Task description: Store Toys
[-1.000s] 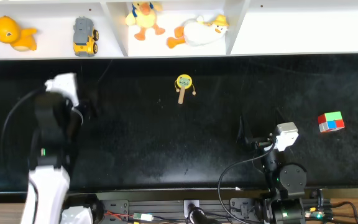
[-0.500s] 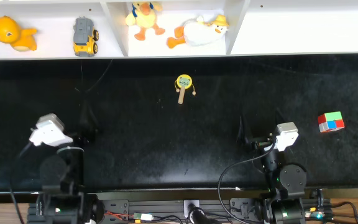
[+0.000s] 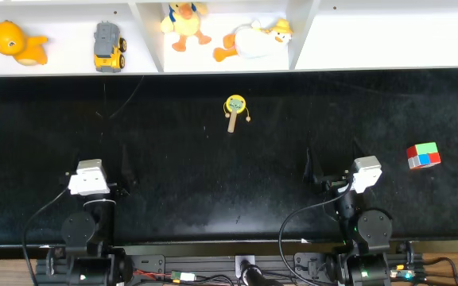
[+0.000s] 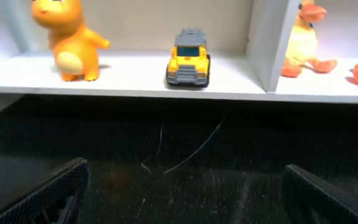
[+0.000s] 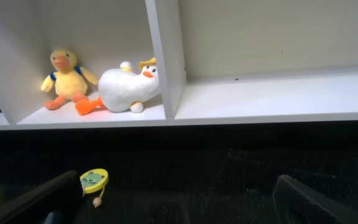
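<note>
Top view gives me both arms folded back near their bases, at the near edge of the black table (image 3: 173, 159). I see the left gripper (image 4: 185, 168) with its 2 fingers spread wide and nothing between them. The right gripper (image 5: 178, 179) is released the same way. 2 toys lie on the table: the small yellow rattle (image 3: 234, 111) near the middle, close to the white shelf (image 3: 388, 48), and the colour cube (image 3: 423, 156) out to the right of the right gripper, apart from it. On the shelf, the orange figure (image 3: 18, 41) and yellow truck (image 3: 108, 46) share the left compartment. The yellow plush duck (image 3: 184, 22) and the white plush duck (image 3: 253, 40), which lies on its side, are in the middle compartment.
</note>
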You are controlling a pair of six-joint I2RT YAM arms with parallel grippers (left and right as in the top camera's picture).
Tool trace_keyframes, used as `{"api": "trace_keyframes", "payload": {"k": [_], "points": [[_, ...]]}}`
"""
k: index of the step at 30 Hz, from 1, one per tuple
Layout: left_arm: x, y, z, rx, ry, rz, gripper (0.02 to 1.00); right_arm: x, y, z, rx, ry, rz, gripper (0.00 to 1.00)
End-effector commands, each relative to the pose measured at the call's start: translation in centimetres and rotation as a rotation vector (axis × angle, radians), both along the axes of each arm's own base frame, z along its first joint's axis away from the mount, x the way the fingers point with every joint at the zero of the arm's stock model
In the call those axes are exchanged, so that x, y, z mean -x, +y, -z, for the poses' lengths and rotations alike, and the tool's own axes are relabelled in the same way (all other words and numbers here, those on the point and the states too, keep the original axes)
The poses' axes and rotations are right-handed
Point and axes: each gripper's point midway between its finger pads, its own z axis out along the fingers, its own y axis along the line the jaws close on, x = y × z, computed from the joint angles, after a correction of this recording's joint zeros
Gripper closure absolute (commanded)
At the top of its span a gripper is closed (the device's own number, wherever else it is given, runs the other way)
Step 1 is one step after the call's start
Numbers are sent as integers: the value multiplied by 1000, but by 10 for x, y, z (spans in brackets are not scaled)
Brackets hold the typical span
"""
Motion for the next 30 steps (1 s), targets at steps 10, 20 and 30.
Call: {"api": "trace_keyframes", "payload": {"k": [10,20,30], "points": [[0,-8,0,-62,1,48,20,0,2,3,-4,-1,-12,5],[0,-8,0,-63,1,48,20,0,2,3,-4,-1,-12,7],[0,-8,0,-63,1,48,20,-3,-21,3,6,-1,126,5]]}}
